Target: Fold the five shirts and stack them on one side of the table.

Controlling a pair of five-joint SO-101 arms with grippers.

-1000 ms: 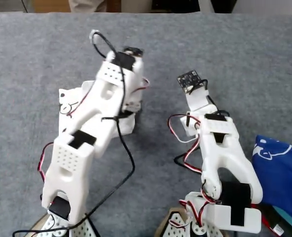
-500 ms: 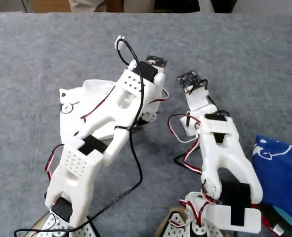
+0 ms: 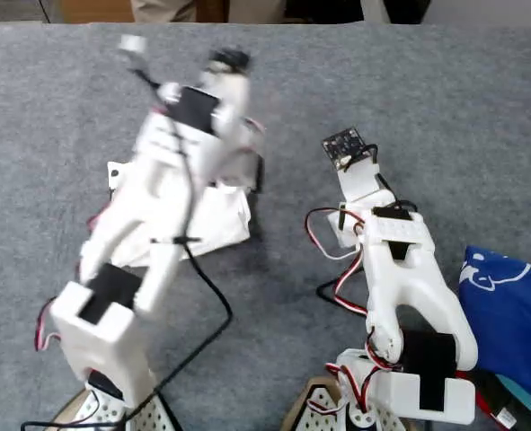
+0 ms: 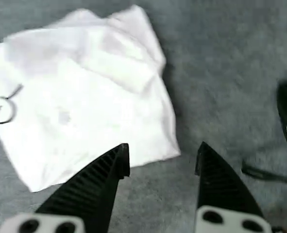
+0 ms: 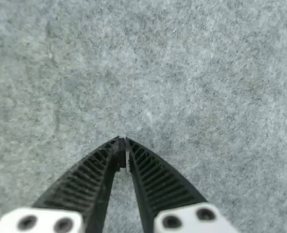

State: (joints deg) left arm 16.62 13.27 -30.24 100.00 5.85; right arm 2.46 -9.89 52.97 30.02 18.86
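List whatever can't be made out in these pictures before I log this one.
- white shirt: in the high view the left arm lies across it, so how far it is folded can't be judged. In the left wrist view it is cut off by the picture's edge.
- left arm: motion-blurred in the high view, outline smeared.
- blue shirt: cut off by the high view's right edge, fold unclear.

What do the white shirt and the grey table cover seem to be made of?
White shirt: thin soft cloth, matte, possibly cotton; it creases and lies in limp folded layers. Table cover: grey felt or short-pile carpet, matte, judging by its fuzzy, mottled fibres.
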